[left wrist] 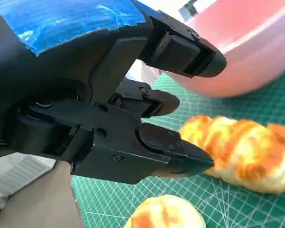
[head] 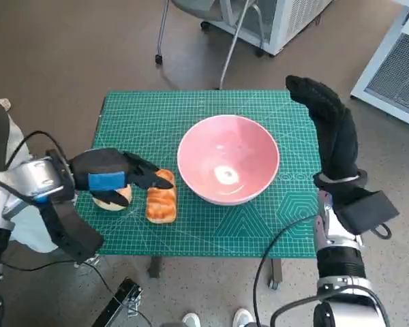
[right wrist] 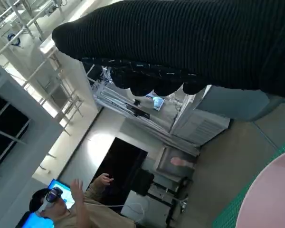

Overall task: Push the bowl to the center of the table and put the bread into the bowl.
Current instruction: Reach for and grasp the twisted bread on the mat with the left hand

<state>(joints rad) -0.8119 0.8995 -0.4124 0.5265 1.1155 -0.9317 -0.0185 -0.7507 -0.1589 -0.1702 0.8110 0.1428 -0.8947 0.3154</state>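
Observation:
A pink bowl [head: 228,160] stands empty on the green cutting mat [head: 259,231], a little right of the middle. A long golden bread [head: 161,197] lies just left of the bowl, and a round bun [head: 114,197] lies further left. My left hand [head: 112,174] hovers over the round bun, its fingers [left wrist: 173,154] spread and pointing at the long bread [left wrist: 242,152]; it holds nothing. The bun [left wrist: 164,213] and the bowl's wall [left wrist: 247,52] show close by in the left wrist view. My right hand [head: 330,129] is raised with its fingers pointing upward beside the bowl's right side, holding nothing.
The mat covers the small table, whose edges fall away to brown floor all round. A chair's legs [head: 225,48] and a white cabinet [head: 286,20] stand beyond the far edge. A person [right wrist: 61,204] with a raised hand shows in the right wrist view.

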